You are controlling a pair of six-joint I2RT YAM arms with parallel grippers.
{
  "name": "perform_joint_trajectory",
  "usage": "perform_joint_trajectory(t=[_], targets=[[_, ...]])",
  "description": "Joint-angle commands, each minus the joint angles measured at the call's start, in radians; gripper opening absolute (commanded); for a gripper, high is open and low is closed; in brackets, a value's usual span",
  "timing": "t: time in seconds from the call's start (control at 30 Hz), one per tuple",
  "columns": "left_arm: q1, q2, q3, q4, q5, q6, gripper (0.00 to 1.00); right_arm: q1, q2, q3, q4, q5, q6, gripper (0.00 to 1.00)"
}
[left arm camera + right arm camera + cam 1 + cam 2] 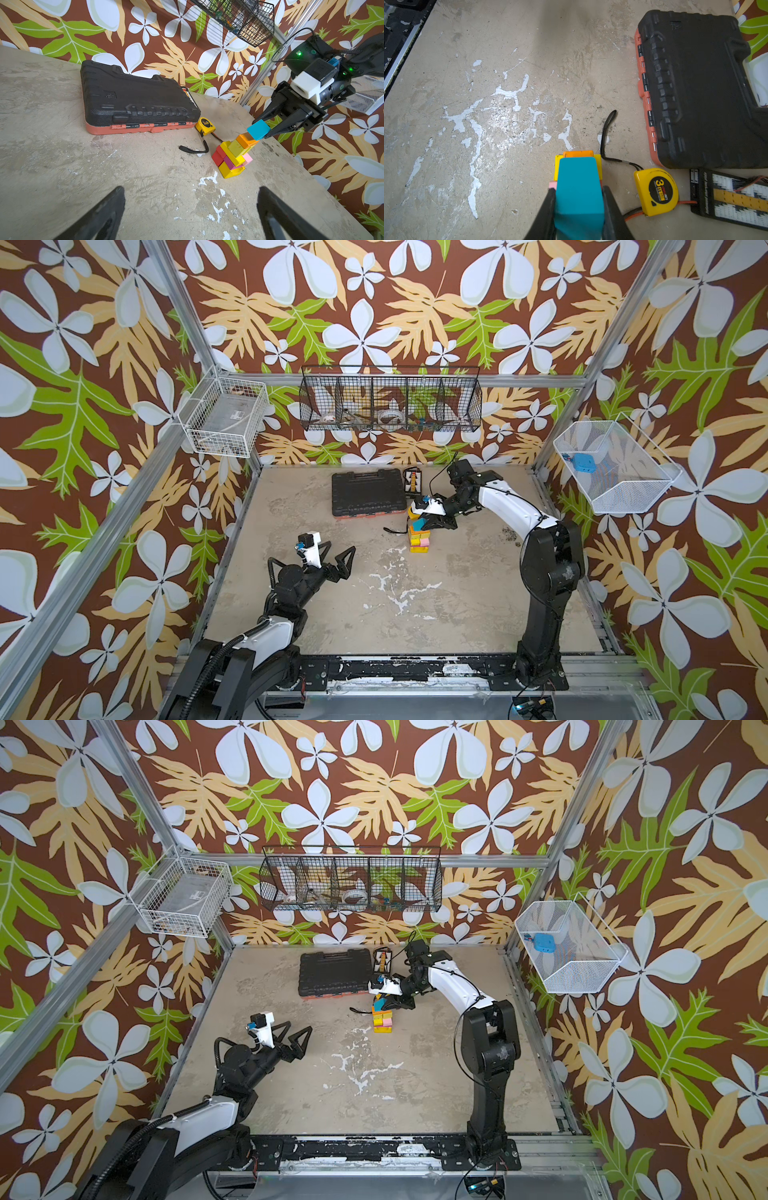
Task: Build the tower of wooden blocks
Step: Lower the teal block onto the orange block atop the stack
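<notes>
Two arms stand over the worn desk (415,614), and only the right one is busy. The right gripper (262,130) reaches across to the tower (232,158), which stands near the middle of the desk, a little toward the back. Its fingers (612,207) are clenched on a teal block (578,187), one on each side of it. The block is tilted and sits right at the top of the stack, over an orange block (247,141). From here I cannot tell whether the two are touching.

Below the orange piece come yellow blocks, then pink, magenta and red ones, with a yellow block at the bottom. The layers are staggered and none lines up squarely.

The left gripper (341,549) hangs low over the left part of the desk, well apart from the tower. Its fingers (108,212) are spread wide with nothing between them.

Just behind the tower lies a yellow tape measure (204,125), its black strap trailing on the desk. It lies just beside the corner of a flat black tool case (135,99).
</notes>
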Motion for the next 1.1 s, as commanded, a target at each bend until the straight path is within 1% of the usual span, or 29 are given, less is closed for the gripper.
perform_joint_trajectory(t=[0.0, 0.17, 0.33, 0.5, 0.83, 1.07], targets=[[0.000, 0.001, 0.007, 0.009, -0.007, 0.005, 1.00, -0.002, 0.010, 0.007, -0.007, -0.035, 0.015, 0.15], [0.000, 0.004, 0.006, 0.008, -0.007, 0.005, 1.00, -0.002, 0.025, 0.021, -0.018, -0.054, 0.010, 0.17], [0.000, 0.004, 0.008, 0.009, -0.008, 0.005, 1.00, -0.002, 0.035, 0.032, -0.025, -0.043, 0.017, 0.18], [0.000, 0.005, 0.009, 0.009, -0.009, 0.005, 1.00, -0.002, 0.045, 0.036, -0.036, -0.044, 0.013, 0.22], [0.000, 0.007, 0.009, 0.010, -0.009, 0.005, 1.00, -0.002, 0.070, 0.056, -0.045, -0.026, 0.027, 0.27], [0.000, 0.007, 0.010, 0.009, -0.007, 0.004, 1.00, -0.002, 0.070, 0.062, -0.048, -0.030, 0.028, 0.28]])
